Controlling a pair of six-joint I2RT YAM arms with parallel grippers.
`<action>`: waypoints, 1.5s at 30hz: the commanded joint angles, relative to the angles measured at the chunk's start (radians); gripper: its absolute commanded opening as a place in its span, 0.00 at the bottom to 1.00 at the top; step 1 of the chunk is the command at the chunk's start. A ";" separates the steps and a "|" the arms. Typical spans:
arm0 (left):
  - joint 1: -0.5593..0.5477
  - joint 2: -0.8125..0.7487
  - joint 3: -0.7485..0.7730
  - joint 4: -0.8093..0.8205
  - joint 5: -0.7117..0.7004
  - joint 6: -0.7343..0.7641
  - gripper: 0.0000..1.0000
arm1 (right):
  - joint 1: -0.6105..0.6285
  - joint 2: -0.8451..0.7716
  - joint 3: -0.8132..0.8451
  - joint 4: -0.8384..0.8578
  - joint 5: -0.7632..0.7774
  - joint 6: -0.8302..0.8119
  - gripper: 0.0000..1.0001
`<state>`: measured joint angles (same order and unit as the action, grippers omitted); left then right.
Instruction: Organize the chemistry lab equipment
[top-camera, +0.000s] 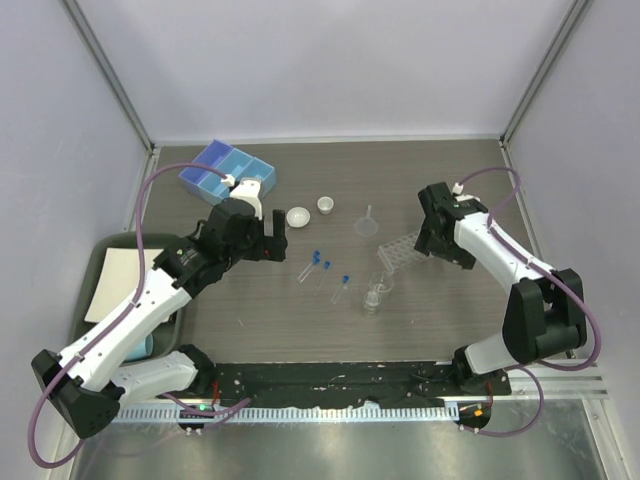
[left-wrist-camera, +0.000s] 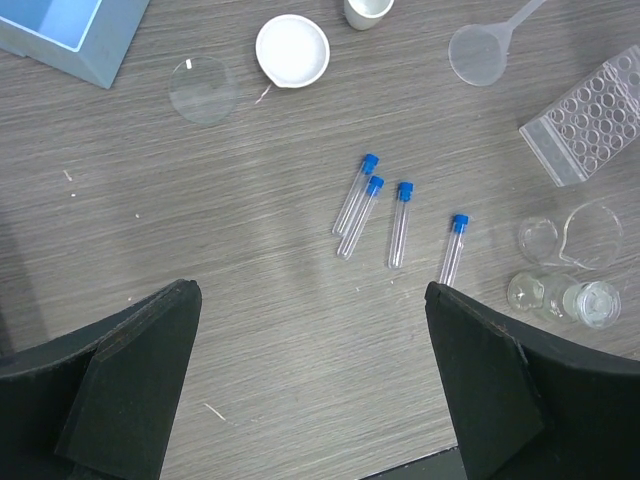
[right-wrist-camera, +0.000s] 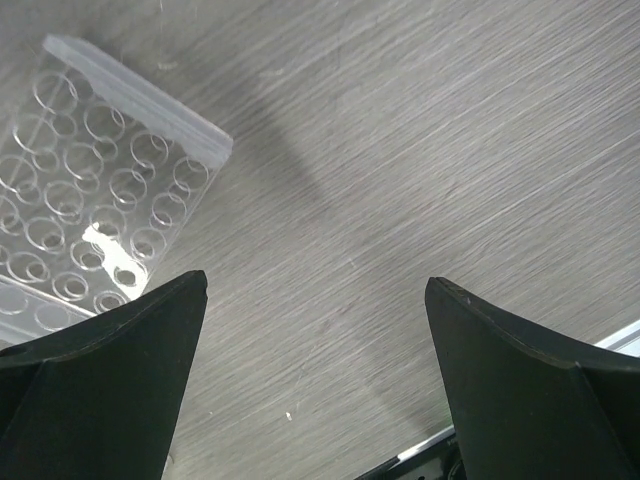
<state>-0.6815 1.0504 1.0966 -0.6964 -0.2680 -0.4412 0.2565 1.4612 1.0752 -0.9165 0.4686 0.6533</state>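
Glassware sits nearest the arms: the clear glass beaker (top-camera: 374, 302) is right of centre on the grey table (top-camera: 250, 330), with a few small clear pieces (left-wrist-camera: 540, 240) touching or just beside it. Left of it and a little farther, four blue-capped test tubes (left-wrist-camera: 400, 223) lie flat on the table, the two leftmost pressed side by side and the others apart. The left gripper (top-camera: 268, 240) hangs above bare table left of the tubes, its jaws spread wide and holding nothing. The clear plastic tube rack (top-camera: 398, 250) lies just beyond the beaker. The right gripper (top-camera: 437, 246) is just to the rack's right, its jaws also spread and empty. Farther still are the clear funnel (top-camera: 368, 224), then a larger white ceramic dish (top-camera: 299, 216) to its left and a smaller white ceramic dish (top-camera: 326, 205) between them, slightly farther. A clear glass disc (left-wrist-camera: 203, 90) lies left of the larger dish. A blue compartment tray (top-camera: 228, 173) sits far left.
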 joint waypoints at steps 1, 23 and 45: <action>-0.006 -0.018 -0.006 0.041 0.015 -0.007 1.00 | 0.006 -0.022 -0.046 0.039 -0.048 0.072 0.96; -0.004 0.016 0.032 0.014 -0.013 0.002 1.00 | -0.126 0.251 -0.020 0.214 -0.033 0.132 0.96; -0.004 0.164 -0.007 0.095 0.088 -0.036 1.00 | -0.145 0.174 0.163 0.188 0.064 0.112 0.96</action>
<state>-0.6815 1.1748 1.0958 -0.6804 -0.2394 -0.4450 0.1089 1.7737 1.2247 -0.7120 0.4725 0.7879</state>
